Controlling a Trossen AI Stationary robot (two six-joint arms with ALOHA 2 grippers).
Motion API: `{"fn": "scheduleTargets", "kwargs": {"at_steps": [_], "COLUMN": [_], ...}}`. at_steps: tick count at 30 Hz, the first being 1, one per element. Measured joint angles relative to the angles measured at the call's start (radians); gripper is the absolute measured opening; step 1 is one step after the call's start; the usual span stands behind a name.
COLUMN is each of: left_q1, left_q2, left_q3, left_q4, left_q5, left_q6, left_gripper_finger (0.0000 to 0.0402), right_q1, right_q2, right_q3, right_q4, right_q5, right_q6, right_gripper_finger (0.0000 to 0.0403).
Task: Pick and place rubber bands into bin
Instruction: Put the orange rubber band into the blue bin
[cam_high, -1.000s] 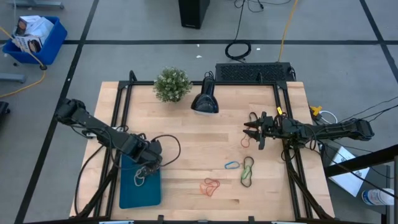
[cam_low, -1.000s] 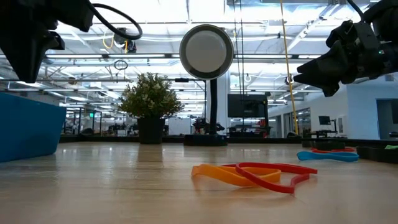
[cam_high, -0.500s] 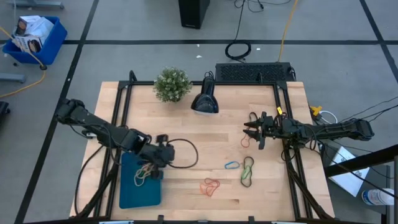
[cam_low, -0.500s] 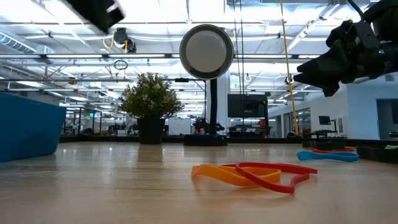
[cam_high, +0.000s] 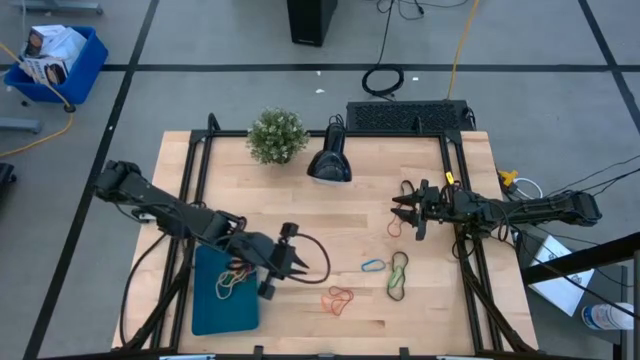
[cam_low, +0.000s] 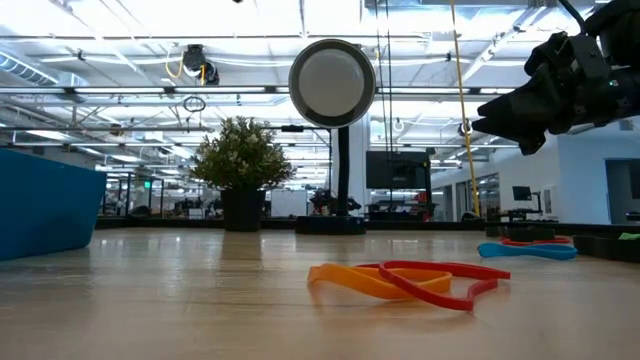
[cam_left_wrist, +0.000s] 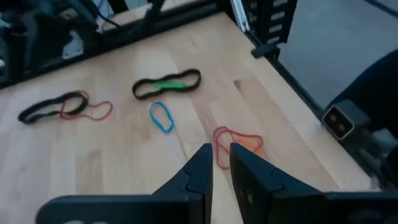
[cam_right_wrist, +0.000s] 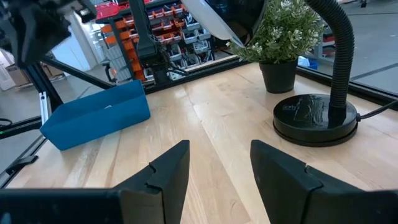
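Nearest the desk's (cam_high: 300, 215) front edge lies the bin (cam_high: 205, 312), a few rubber bands (cam_high: 233, 277) already inside it. Just beyond the bin's right rim hangs the left gripper (cam_high: 280, 262), its jaws nearly closed with only a thin slit between them and nothing in them, aimed at the red and orange bands (cam_high: 338, 299) lying to the bin's right. Farther right of the bin sit a blue loop (cam_high: 373, 265) and a green-and-dark pair (cam_high: 398, 275). Far across from the bin, the right gripper (cam_high: 404, 210) waits above the desk, jaws partly open and empty.

The risk I see: jaws this narrow may skate over the flat, tangled bands, or snag one and drag its neighbour short of the bin.
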Motion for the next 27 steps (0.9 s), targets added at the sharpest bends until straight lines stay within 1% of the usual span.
{"fn": "scheduleTargets", "kwargs": {"at_steps": [2, 5, 7, 8, 11, 14, 17, 22, 27], "left_q1": [0.005, 0.007, 0.008, 0.008, 0.008, 0.006, 0.008, 0.007, 0.007], "left_q2": [0.044, 0.117, 0.171, 0.193, 0.266, 0.327, 0.377, 0.447, 0.467], "left_q3": [0.001, -0.001, -0.001, -0.001, 0.0, 0.001, 0.001, 0.012, 0.055], "left_q4": [0.046, 0.055, 0.103, 0.125, 0.25, 0.328, 0.347, 0.439, 0.423], "left_q5": [0.011, 0.019, 0.023, 0.038, 0.132, 0.185, 0.186, 0.2, 0.211], "left_q6": [0.014, 0.02, 0.021, 0.026, 0.033, 0.034, 0.027, 0.04, 0.016], "left_gripper_finger": [0.0063, 0.0063, 0.0063, 0.0063, 0.0063, 0.0063, 0.0063, 0.0063, 0.0066], "right_q1": [0.0, 0.0, 0.0, 0.0, 0.0, 0.0, 0.0, 0.0, 0.0], "right_q2": [0.0, 0.004, 0.007, 0.009, 0.012, 0.013, 0.016, 0.022, 0.023], "right_q3": [0.0, 0.0, 0.0, 0.0, 0.0, 0.0, 0.0, 0.0, 0.0], "right_q4": [-0.001, -0.001, -0.001, -0.001, -0.001, -0.001, -0.001, 0.0, 0.0], "right_q5": [0.0, 0.0, 0.0, 0.0, 0.0, 0.0, 0.0, 0.0, 0.0], "right_q6": [0.0, 0.0, 0.0, 0.0, 0.0, 0.0, 0.0, 0.0, 0.007], "right_gripper_finger": [0.0164, 0.0164, 0.0164, 0.0164, 0.0164, 0.0164, 0.0164, 0.0164, 0.0164]}}
